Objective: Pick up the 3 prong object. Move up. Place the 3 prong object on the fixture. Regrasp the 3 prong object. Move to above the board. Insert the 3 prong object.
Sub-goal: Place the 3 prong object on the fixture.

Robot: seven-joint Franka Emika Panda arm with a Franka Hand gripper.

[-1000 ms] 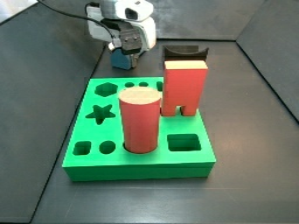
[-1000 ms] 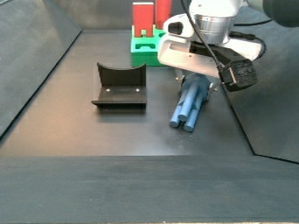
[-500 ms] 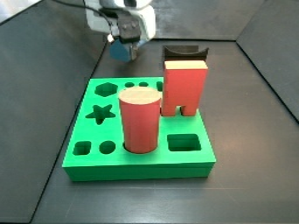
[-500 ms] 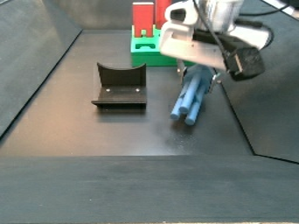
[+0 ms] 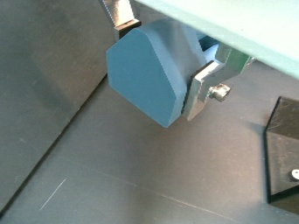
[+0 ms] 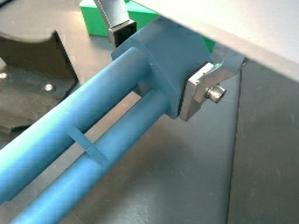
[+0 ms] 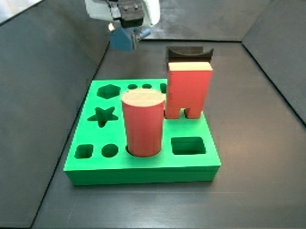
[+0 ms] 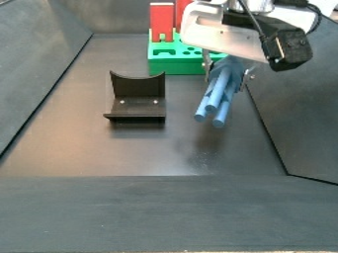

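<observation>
My gripper is shut on the 3 prong object, a blue-grey piece held up in the air behind the board. In a side view the object hangs level from the gripper, its long prongs pointing towards the camera and clear of the floor. Both wrist views show the pointed body clamped between the silver fingers. The black fixture stands apart from the object, with nothing on its notched top.
A tall red cylinder and a red rectangular block stand in the green board. Dark walls slope up on both sides of the floor. The fixture's base plate shows beside the held piece.
The gripper has risen with the 3 prong object in it; the prongs have lifted off the floor. Board, red pieces and fixture have stayed put.
</observation>
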